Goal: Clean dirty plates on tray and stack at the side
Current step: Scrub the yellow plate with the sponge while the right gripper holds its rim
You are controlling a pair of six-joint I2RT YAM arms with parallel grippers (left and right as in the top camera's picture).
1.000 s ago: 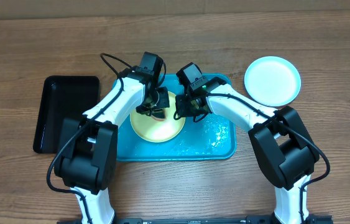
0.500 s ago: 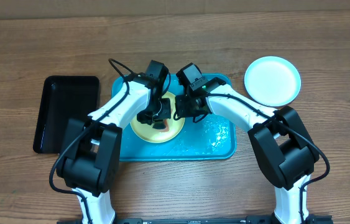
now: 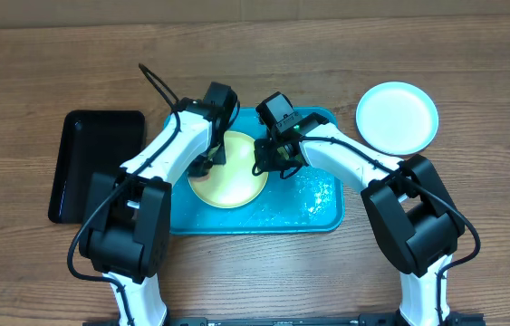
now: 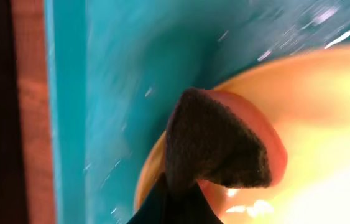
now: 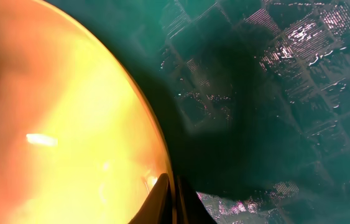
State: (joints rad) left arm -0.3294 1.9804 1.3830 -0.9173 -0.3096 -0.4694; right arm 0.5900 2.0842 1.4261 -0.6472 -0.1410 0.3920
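Yellow-green plate lying flat toward the left of the turquoise tray, whose floor glistens with water in both the overhead and right wrist views. The left tool is closed on a dark scrub pad and presses it against the plate's left rim. The right tool is pinched shut at the opposite rim, apparently gripping that edge to steady the plate. A white plate rests on the tabletop well clear of the tray to the right, and a black tray stands just beside the turquoise one on the left. No third plate can be made out. The plate looks like thin, rigid plastic, so it is probably light, unlikely to break, and likely to skate across the wet tray under a sideways wipe. Its glossy wet surface offers little friction, which makes the raised rim the sensible place to grip, with one finger above the lip and one below. A lift from a single edge would probably tilt the plate and shed water. The pad looks soft and compliant and should yield to the plate's curve.
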